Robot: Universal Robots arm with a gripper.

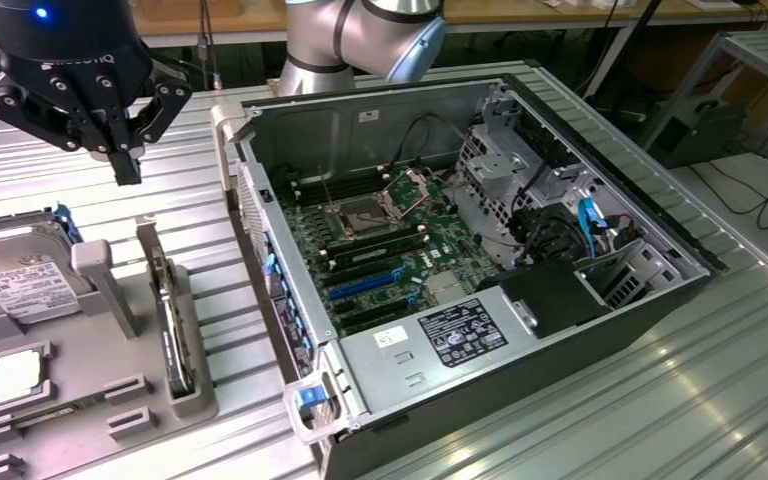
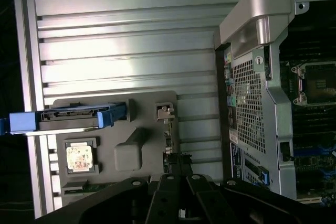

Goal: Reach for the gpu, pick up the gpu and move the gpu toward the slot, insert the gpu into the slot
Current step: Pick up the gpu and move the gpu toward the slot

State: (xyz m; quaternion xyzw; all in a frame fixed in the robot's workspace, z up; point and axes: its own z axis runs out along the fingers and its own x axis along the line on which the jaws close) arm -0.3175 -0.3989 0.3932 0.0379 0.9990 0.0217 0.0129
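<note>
- Grey plastic makes up the fixture (image 1: 84, 375) laid on the ribbed metal table (image 1: 624, 400) beside the opened computer case (image 1: 344, 125). Loose parts are kept in its moulded pockets so that each can be approached from above.
- The gpu (image 1: 173, 325) is stood on its long edge in a narrow upright holder at the side of the fixture nearest the case. Its thin top edge is thereby offered upward, which is judged to suit a pinch across the card's thickness.
- A hard drive (image 1: 17, 280) is seated in the fixture on the far side of the card from the case, well clear of the card.
- The gripper (image 1: 125, 172) is hung above the table, near the far end of the gpu's holder. Its fingers are pressed fully together and nothing is held between them.
- In the wrist view the gpu (image 2: 167, 145) is seen edge-on just past the closed fingertips, so the tool is judged to be lined up with the card.
- The slot (image 1: 364, 284), a bright-blue strip on the motherboard inside the case, is unoccupied. The case is laid on its side, so the slot faces upward.
- The reach is judged to be in hand; the card has not been lifted.
</note>
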